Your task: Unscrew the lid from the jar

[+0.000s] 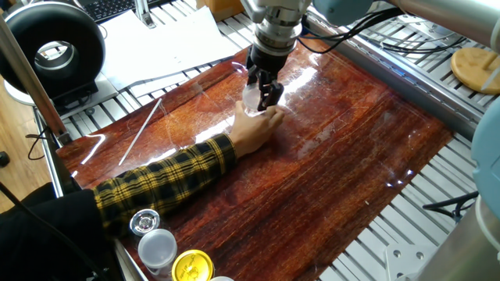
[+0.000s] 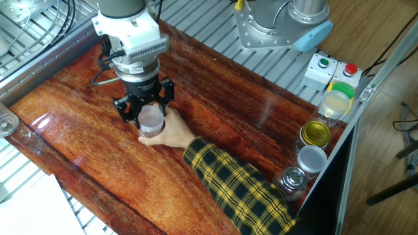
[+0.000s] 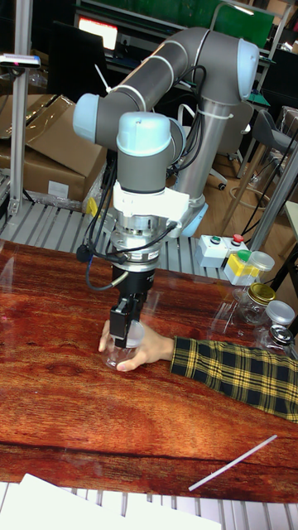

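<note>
The jar [image 3: 121, 358] is small and clear. It stands on the red-brown wooden table [image 1: 344, 148], and a person's hand [image 1: 254, 129] in a yellow plaid sleeve wraps around it. Its translucent white lid [image 2: 151, 119] [image 1: 250, 95] shows just above the fingers of that hand. My gripper [image 2: 149, 112] [image 1: 260, 91] [image 3: 128, 333] comes straight down onto the lid. One black finger stands on each side at lid height, shut on the lid. The hand hides most of the jar's body [image 2: 149, 132].
Other jars stand at the table's edge: a yellow-lidded one [image 2: 317, 132], a white-lidded one [image 2: 311, 158] and a metal-lidded one [image 2: 292, 177]. A thin white stick [image 1: 141, 129] lies on the wood. A button box [image 2: 330, 68] sits by the arm's base. The sleeved forearm [image 2: 235, 186] crosses the table.
</note>
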### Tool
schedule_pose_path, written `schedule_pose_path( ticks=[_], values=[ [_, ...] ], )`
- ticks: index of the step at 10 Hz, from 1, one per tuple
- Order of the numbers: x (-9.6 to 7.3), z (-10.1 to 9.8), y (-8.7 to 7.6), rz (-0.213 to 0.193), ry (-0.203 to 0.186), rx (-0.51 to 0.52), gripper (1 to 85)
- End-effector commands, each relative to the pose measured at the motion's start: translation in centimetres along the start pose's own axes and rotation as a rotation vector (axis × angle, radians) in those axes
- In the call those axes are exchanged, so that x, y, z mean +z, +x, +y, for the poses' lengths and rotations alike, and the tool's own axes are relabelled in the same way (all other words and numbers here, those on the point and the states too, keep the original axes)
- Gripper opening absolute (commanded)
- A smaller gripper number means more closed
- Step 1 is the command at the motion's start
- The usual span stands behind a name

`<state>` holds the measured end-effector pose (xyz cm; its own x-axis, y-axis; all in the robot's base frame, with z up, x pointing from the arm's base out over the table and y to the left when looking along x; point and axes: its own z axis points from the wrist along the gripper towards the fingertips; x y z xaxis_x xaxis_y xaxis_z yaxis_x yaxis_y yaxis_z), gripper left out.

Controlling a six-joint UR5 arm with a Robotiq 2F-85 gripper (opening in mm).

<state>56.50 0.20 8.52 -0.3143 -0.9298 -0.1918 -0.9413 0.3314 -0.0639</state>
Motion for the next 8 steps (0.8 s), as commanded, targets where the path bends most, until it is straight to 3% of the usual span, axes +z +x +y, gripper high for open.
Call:
schedule_pose_path(
  ticks=[1, 2, 3, 6, 8],
  values=[
    [-0.1, 0.1, 0.9, 0.014, 0.002, 0.055, 10.0],
    [-0.1, 0.2, 1.1, 0.011, 0.003, 0.091, 10.3],
    [-0.2, 0.1, 1.8, 0.035, 0.013, 0.129, 10.3],
    [-0.4, 0.8, 2.0, 0.048, 0.001, 0.383, 12.0],
    [-0.5, 0.0, 3.3, 0.097, 0.05, 0.504, 12.0]
  ],
)
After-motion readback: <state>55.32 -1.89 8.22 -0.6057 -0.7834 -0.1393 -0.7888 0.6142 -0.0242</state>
